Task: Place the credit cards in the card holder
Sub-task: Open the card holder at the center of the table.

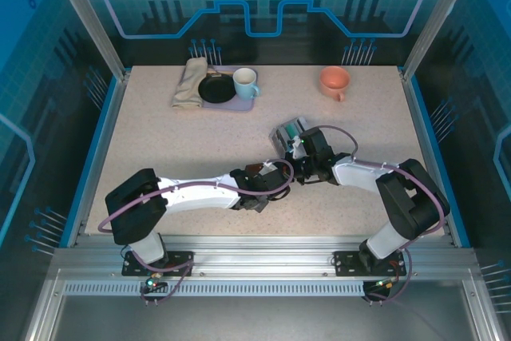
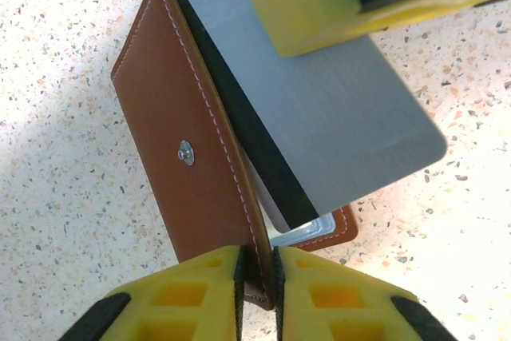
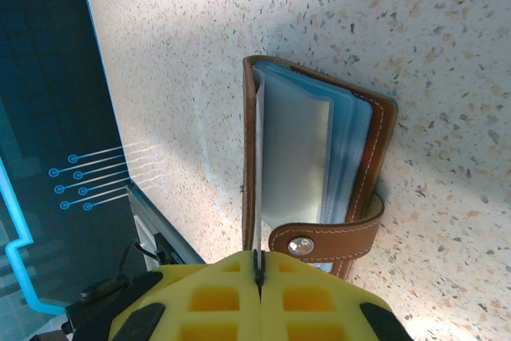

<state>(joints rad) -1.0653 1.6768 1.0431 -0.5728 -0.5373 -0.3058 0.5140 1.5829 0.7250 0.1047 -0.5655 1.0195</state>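
The brown leather card holder [image 2: 180, 149] stands partly open on the speckled table. My left gripper [image 2: 257, 277] is closing on the lower edge of its cover. A grey credit card [image 2: 335, 125] with a black stripe lies slanted against the holder's inside, its lower corner between the covers. The right gripper's yellow finger [image 2: 303, 5] grips its upper end. In the right wrist view my right gripper [image 3: 257, 265] is shut on that card [image 3: 258, 197], seen edge-on beside the near cover of the card holder [image 3: 375, 149]. The blue-grey slots and snap tab [image 3: 323, 241] show. Both grippers meet mid-table [image 1: 291, 172].
A grey box tray [image 1: 287, 128] with teal cards stands just behind the grippers. At the back lie a beige cloth [image 1: 190, 83], a black plate [image 1: 215, 89] and a light blue mug [image 1: 245, 82] on a lilac mat. A salmon mug [image 1: 334, 81] stands back right.
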